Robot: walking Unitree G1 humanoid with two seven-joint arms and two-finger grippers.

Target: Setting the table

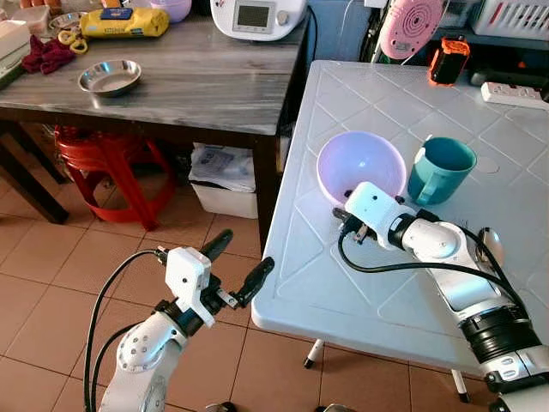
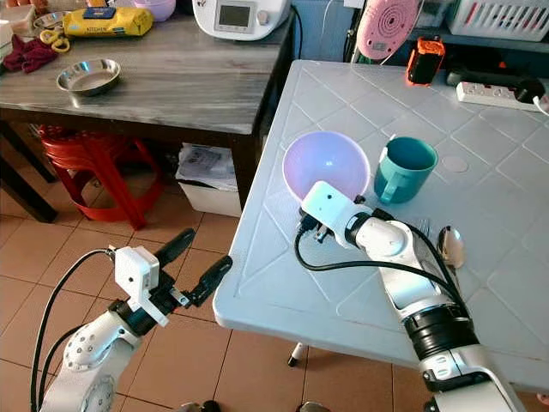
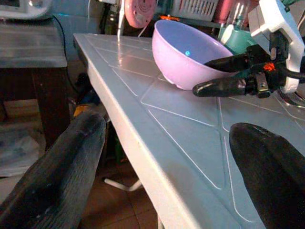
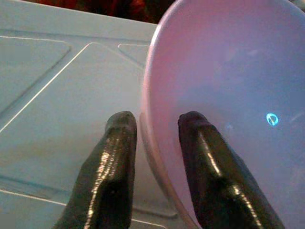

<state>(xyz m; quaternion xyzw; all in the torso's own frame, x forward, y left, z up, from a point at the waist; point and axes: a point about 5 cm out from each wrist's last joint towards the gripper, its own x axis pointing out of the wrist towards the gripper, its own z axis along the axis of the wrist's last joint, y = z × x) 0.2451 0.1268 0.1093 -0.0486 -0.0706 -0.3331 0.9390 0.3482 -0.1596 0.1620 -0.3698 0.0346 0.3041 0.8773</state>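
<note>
**Right hand pinches the bowl's rim**

The left hand [image 1: 237,264] hangs open off the near edge of the white bench [image 1: 377,283], holding nothing. On that moulded, panelled plastic top sits the lilac bowl [image 1: 360,163], round, thin-walled and glossy. The right hand [image 4: 153,143] straddles its near rim, one finger outside and one inside, closed or nearly closed on the wall. I judge the bowl light but slick, so a firm rim pinch suits it. Just right of it stands a teal mug [image 1: 439,169]; a spoon [image 1: 491,245] lies near the arm
</note>
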